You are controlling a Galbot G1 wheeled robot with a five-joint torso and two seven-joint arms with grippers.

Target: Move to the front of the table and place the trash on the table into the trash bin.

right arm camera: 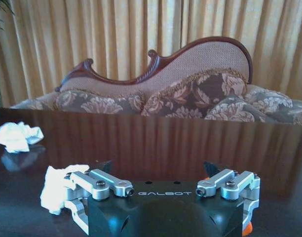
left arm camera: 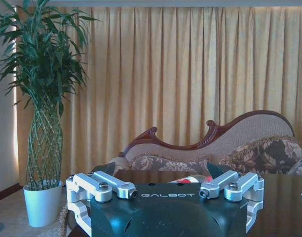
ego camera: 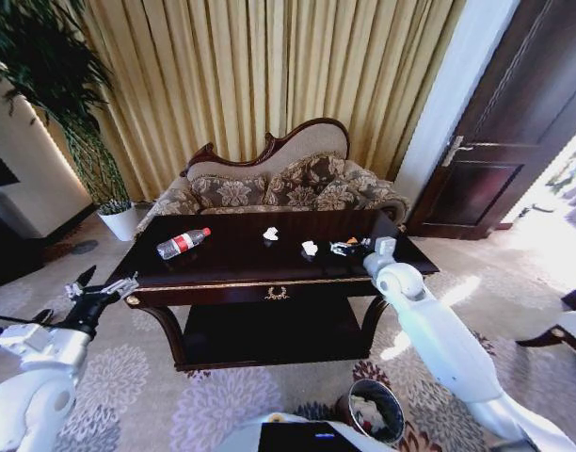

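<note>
The dark glossy table (ego camera: pixel 232 273) stands in front of me. On its left part lies a clear bottle (ego camera: pixel 183 243) with a red label and cap. One white scrap (ego camera: pixel 270 234) rests mid-table and another (ego camera: pixel 310 248) to its right. My right gripper (ego camera: pixel 344 248) hovers low over the right part of the top, open, with that white scrap (right arm camera: pixel 55 187) just to its left and an orange scrap (right arm camera: pixel 247 228) at its right side. My left gripper (ego camera: pixel 104 281) hangs open off the table's left corner, facing the bottle (left arm camera: pixel 190 179). The dark round trash bin (ego camera: pixel 375 412) sits on the carpet at front right, with white scraps inside.
A patterned sofa (ego camera: pixel 288 184) stands behind the table, in front of the gold curtains. A tall plant in a white pot (ego camera: pixel 119 221) is at back left and a dark door (ego camera: pixel 514 122) at right. Patterned carpet surrounds the table.
</note>
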